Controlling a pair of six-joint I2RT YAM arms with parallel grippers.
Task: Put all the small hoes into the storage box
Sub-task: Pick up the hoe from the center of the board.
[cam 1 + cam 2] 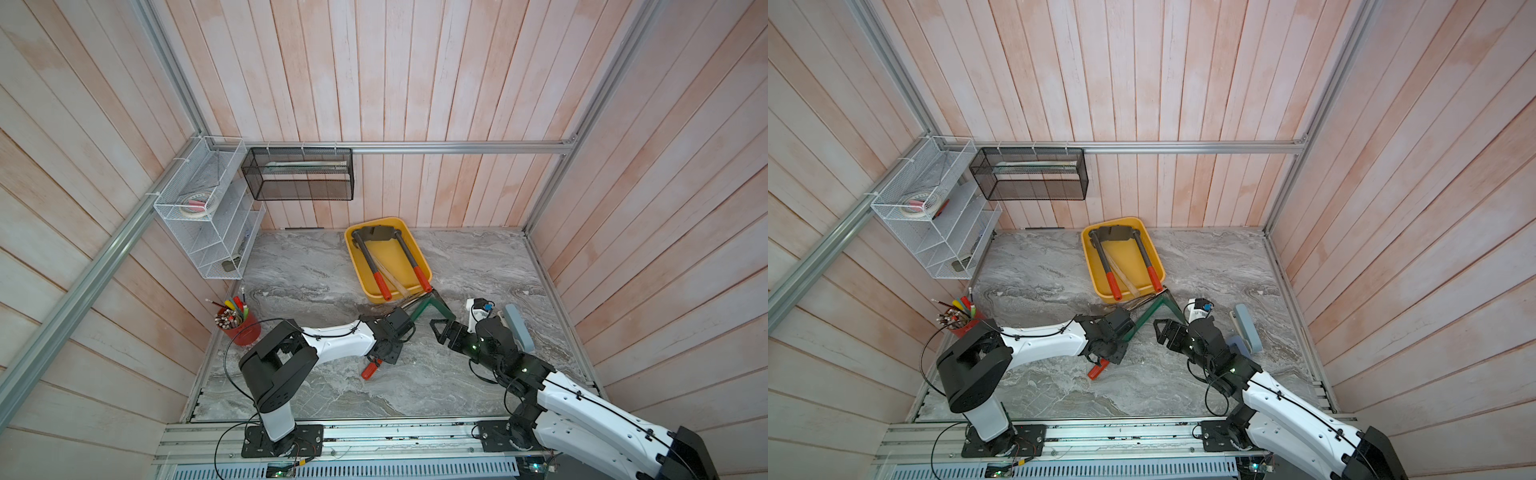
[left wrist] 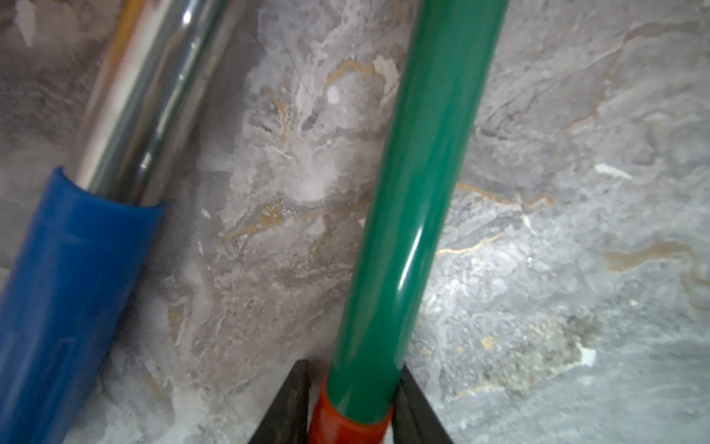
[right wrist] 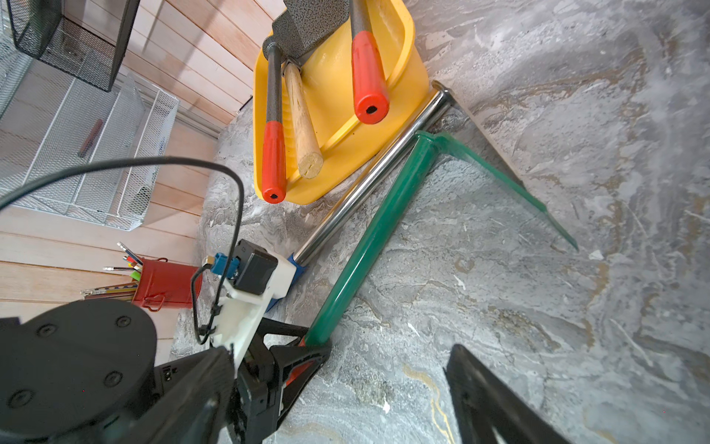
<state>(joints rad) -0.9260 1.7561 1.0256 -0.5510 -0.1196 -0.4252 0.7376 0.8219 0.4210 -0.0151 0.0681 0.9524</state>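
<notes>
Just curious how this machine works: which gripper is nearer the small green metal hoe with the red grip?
Left. The left gripper straddles the green hoe where the green shaft meets the red grip. The right gripper hangs open beside the handle, apart from it.

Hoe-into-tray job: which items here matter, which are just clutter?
In play:
- hoe, green handle
- yellow tray
- left gripper, astride the hoe's handle

Clutter:
- chrome tool with blue grip, beside the hoe
- red-grip tools and wooden handle, in the tray
- pencil cup
- wire rack
- mesh basket
</notes>
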